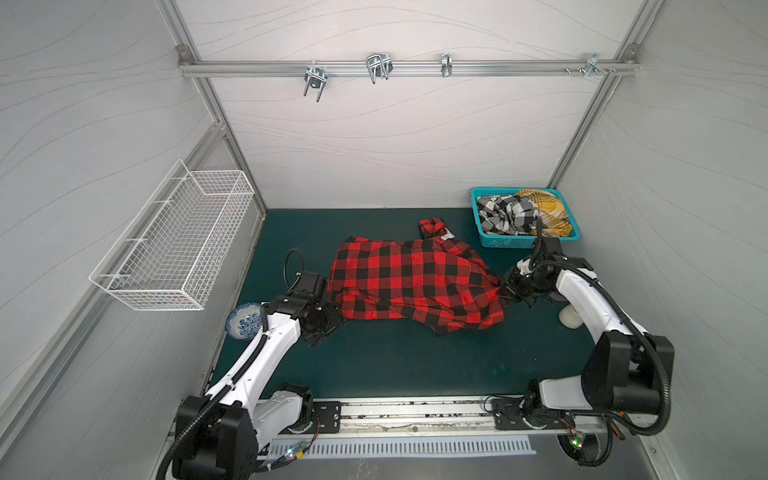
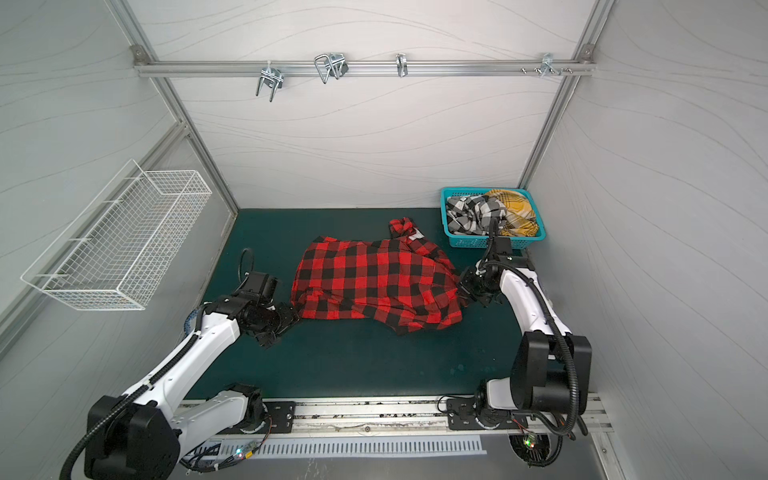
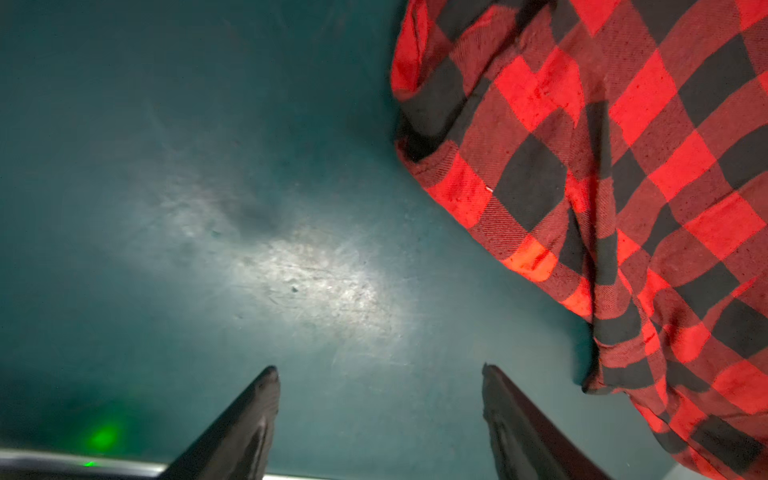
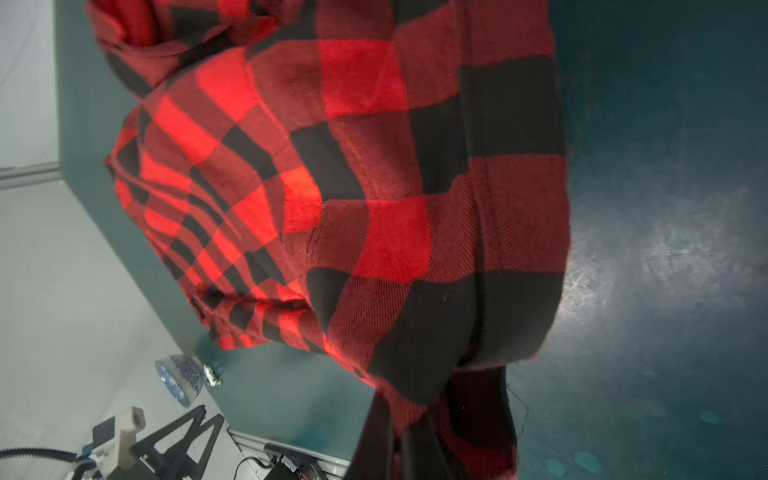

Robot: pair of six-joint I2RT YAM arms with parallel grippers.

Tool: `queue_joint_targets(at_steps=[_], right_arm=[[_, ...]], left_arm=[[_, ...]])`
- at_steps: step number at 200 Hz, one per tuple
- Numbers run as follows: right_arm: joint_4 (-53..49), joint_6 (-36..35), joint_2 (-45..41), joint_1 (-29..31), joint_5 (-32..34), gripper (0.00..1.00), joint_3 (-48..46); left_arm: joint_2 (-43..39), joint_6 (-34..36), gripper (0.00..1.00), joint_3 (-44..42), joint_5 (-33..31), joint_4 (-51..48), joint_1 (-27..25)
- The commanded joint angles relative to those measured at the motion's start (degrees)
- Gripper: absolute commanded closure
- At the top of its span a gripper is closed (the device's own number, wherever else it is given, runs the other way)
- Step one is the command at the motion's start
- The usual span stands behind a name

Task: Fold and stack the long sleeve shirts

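Inside white-panelled booth (image 1: 395,145): dark green mat (image 1: 395,365) as work surface, scuffed, with glare patches in the wrist views. White wire basket (image 1: 174,245) hangs on the wall at 9 o'clock. Red-and-black shirt (image 1: 415,282) lies rumpled mid-mat. Teal basket (image 1: 519,242) at 2 o'clock holds black-and-white shirt (image 1: 505,214) and mustard shirt (image 1: 544,205).

Left gripper (image 3: 380,370) is at the red shirt's 8 o'clock. Left wrist view shows jaws spread wide, nothing between them, just off the hem.

Right gripper (image 1: 508,291) is at its 3 o'clock. Right wrist view shows narrow jaws pinching a shirt corner.

Blue-and-white bowl (image 1: 243,322) and white cup (image 1: 569,318) show in a top view. Left wrist view sees neither.
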Motion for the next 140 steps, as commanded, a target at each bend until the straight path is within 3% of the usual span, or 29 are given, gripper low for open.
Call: queue_joint_targets(at_steps=[1, 25, 64, 93, 140], right_arm=[[-1.4, -1.1, -0.1, -0.2, 3.7, 0.62, 1.1], [-1.5, -1.0, -1.6, 1.0, 5.2, 0.48, -0.4], [-0.8, 0.4, -2.0, 3.0, 5.3, 0.48, -3.0], [-0.2, 1.2, -3.6, 4.0, 5.4, 0.49, -4.6], [-0.4, 1.4, -4.3, 4.8, 4.7, 0.49, -5.2]], left_arm=[[4.7, -3.0, 0.23, 0.9, 7.2, 7.8, 3.3], [13.5, -1.6, 0.26, 9.8, 8.7, 9.6, 6.1], [29.6, 4.4, 0.44, 28.4, 0.7, 1.9, 6.1], [35.7, 7.6, 0.53, 31.5, 1.3, 1.0, 6.0], [40.7, 8.5, 0.57, 29.3, 8.0, 5.4, 5.7]])
